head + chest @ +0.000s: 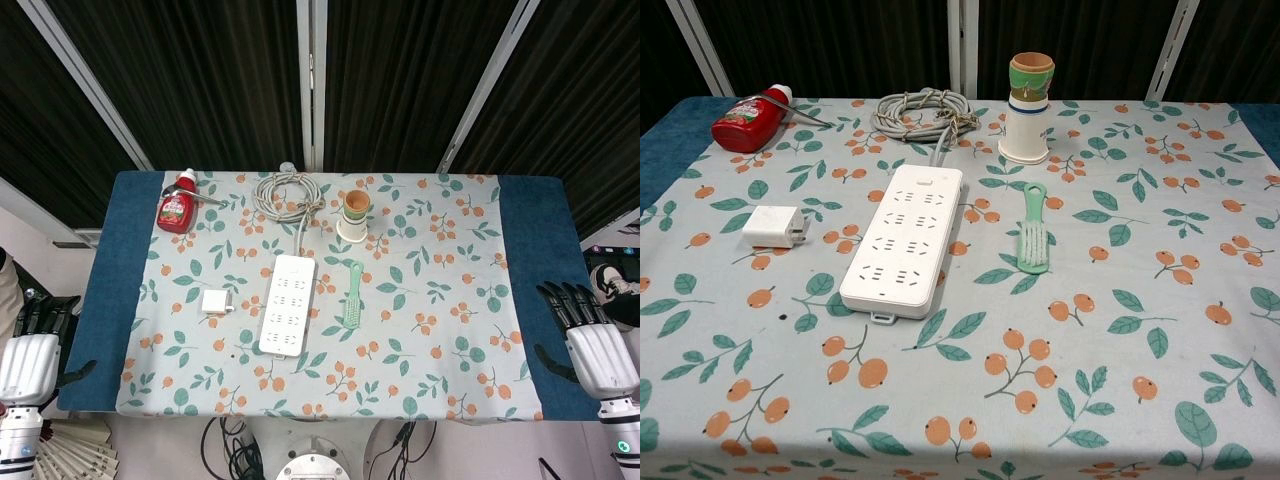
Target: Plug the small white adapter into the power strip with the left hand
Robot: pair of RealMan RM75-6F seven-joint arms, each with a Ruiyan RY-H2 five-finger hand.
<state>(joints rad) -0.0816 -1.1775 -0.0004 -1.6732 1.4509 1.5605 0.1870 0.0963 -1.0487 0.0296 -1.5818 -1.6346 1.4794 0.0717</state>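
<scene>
The small white adapter (pixel 216 302) lies flat on the leaf-and-berry cloth (pixel 440 330) that covers the tabletop (pixel 535 260), just to the left of the power strip (pixel 288 304) and not touching it. The strip lies lengthwise down the middle of the cloth, its sockets up, its grey cable (pixel 288 195) coiled at the far end. My left hand (pixel 32 350) is well apart from the adapter, hanging off the left edge of the tabletop near its front corner, palm down, fingers stretched forward and slightly spread, holding nothing and touching nothing. My right hand (pixel 592 345) mirrors it off the right edge, fingers also extended and apart, empty. Neither hand reaches into the chest view. To the right of the strip lies a green brush (pixel 353 295). Beyond it stands a white cup (pixel 353 228) with a green-and-brown cup (pixel 356 206) nested upright inside it. A red bottle (pixel 176 206) lies on its side at the far left corner of the cloth.
</scene>
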